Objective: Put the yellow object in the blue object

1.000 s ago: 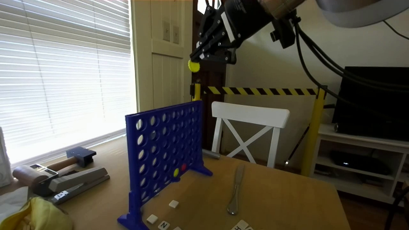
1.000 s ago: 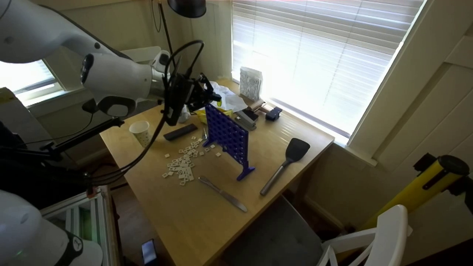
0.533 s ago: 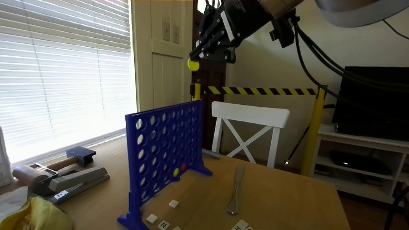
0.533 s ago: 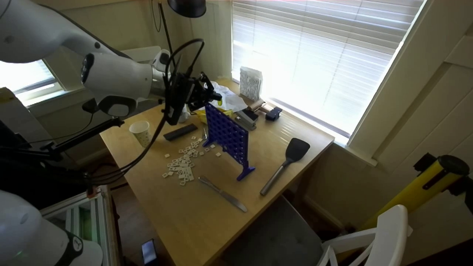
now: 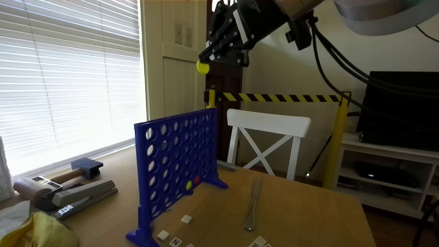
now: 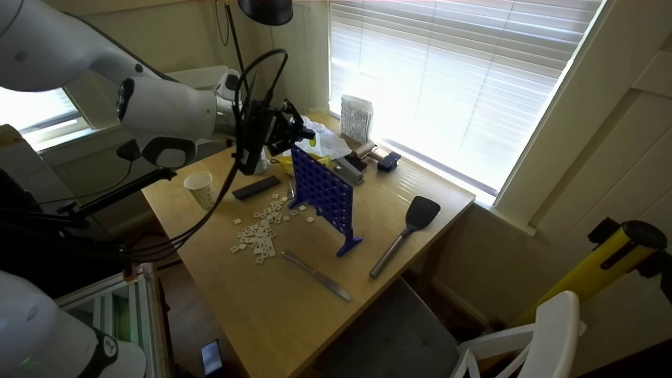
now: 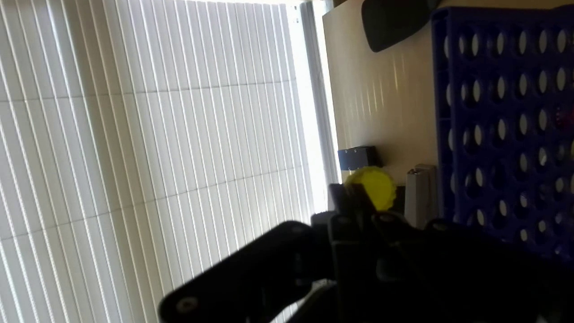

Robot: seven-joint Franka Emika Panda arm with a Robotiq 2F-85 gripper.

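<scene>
A robot's black pincer, closed on a small scalloped yellow disc, holds the piece in the air over a sunlit worktop. In an exterior view the disc shows higher than the top edge of the upright blue grid, a visible gap between the two; the wrist view, too, shows it apart from the grid, at the fingertips. Low in the grid sit a second yellow disc and, just beside it, a red disc. A table knife lies on one side of the grid, near a scatter of pale letter tiles; a black-bladed spatula lies on the opposite side. Toward the window, its blinds lowered and bright, rest a stapler and a wooden-handled tool with a dark blue head. A paper cup stands near a dark, bar-shaped object. A white chair faces the worktop, black-and-yellow striped tape stretched behind it.
</scene>
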